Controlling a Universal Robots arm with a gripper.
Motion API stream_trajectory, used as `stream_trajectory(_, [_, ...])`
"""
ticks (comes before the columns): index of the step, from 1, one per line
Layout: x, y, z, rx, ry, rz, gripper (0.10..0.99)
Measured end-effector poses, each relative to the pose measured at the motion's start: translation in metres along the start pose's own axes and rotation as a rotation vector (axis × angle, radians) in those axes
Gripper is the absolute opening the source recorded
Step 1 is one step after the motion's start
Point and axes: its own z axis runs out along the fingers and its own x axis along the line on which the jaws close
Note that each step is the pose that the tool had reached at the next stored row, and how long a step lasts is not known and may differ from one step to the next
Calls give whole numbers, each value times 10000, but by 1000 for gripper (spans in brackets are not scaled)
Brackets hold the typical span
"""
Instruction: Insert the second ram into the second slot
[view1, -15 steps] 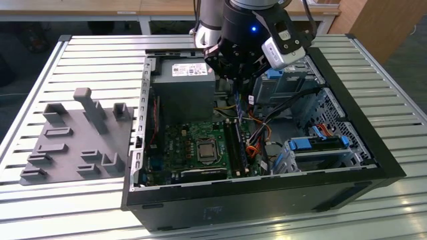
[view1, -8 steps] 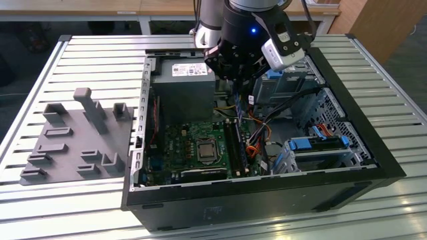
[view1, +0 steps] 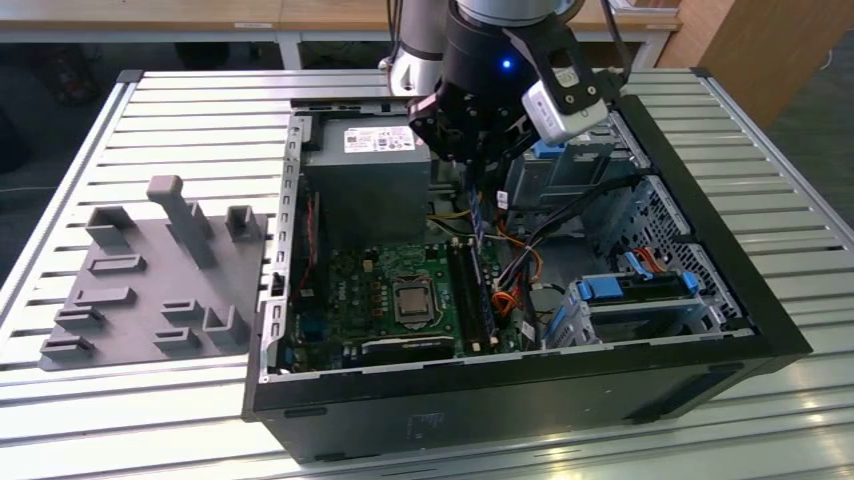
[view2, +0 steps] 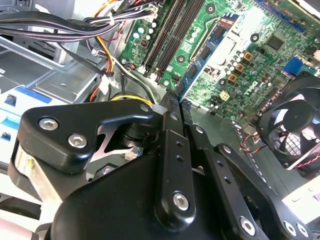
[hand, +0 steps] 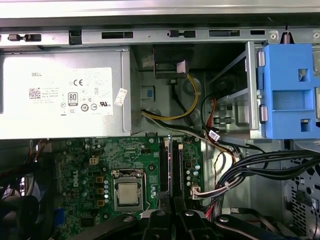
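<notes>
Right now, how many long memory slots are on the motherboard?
2: the memory slot nearer the processor and its neighbour nearer the cables, side by side.

Slatted table (view1: 174, 110): PC case (view1: 534, 405), grey jig (view1: 140, 290)

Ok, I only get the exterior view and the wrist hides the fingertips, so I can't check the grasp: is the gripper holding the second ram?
Observer: Yes. In the second wrist view the gripper is pinched on the second ram, a blue board with dark chips.
Operator: Is it in a slot yet?
Observer: No. In that view it shows beside the two dark slots, over the motherboard, not in either.
Operator: Anything close to the slots?
Observer: In the first wrist view a bundle of black cables runs beside them, toward the blue drive-bay bracket.
</notes>
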Motion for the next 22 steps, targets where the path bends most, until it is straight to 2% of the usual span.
stream_trajectory(22, [1, -4, 68, 0, 0, 0, 137])
